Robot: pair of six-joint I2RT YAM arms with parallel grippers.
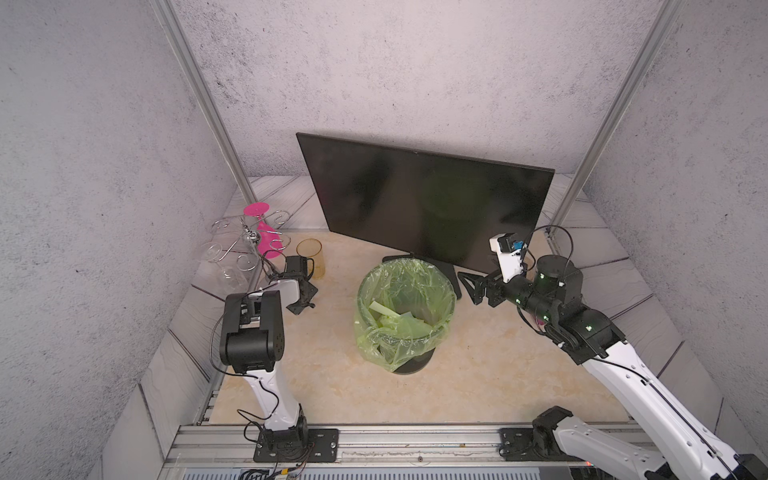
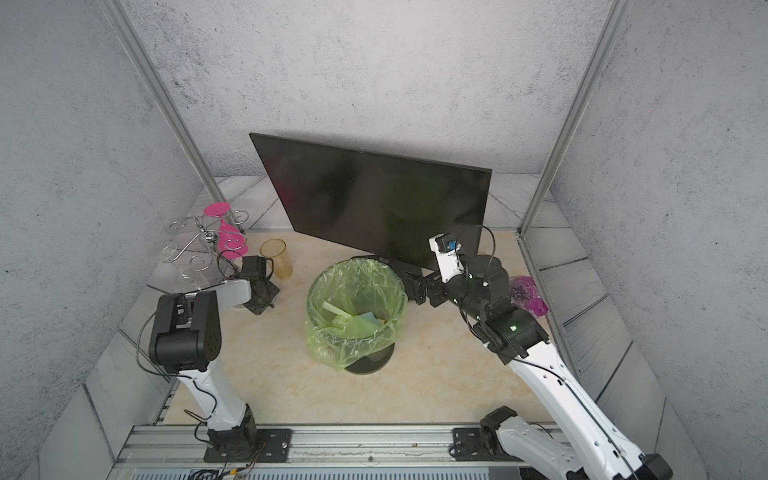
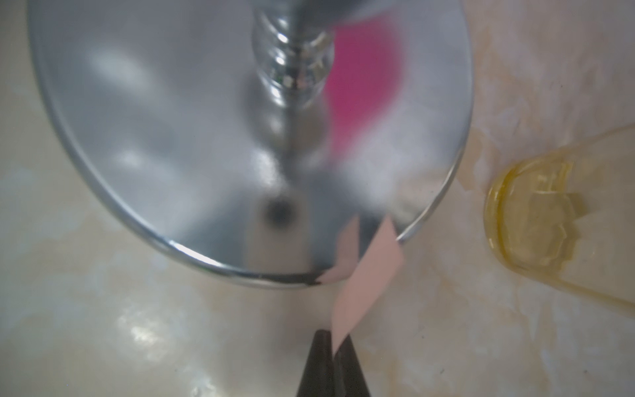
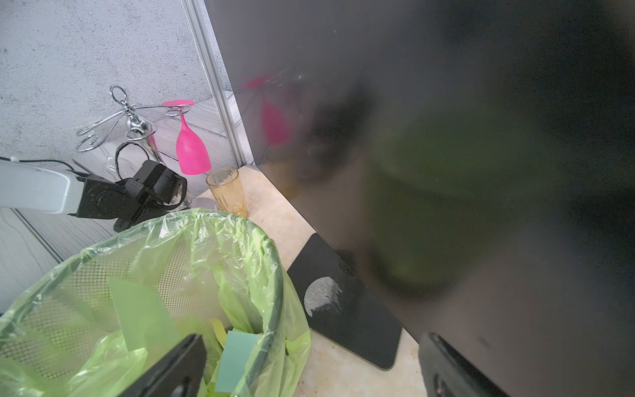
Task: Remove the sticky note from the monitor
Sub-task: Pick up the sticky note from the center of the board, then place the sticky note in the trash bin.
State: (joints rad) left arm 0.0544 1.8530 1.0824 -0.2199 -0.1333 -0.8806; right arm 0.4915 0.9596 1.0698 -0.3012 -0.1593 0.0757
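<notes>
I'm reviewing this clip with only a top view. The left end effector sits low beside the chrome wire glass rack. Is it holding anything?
Observer: Yes. The left wrist view shows the left end effector shut on a pale pink paper sticky note.
Operator: Where does the note's free end go?
Observer: It overlaps the rim of the round chrome rack base. I cannot tell whether it is stuck there.
</notes>
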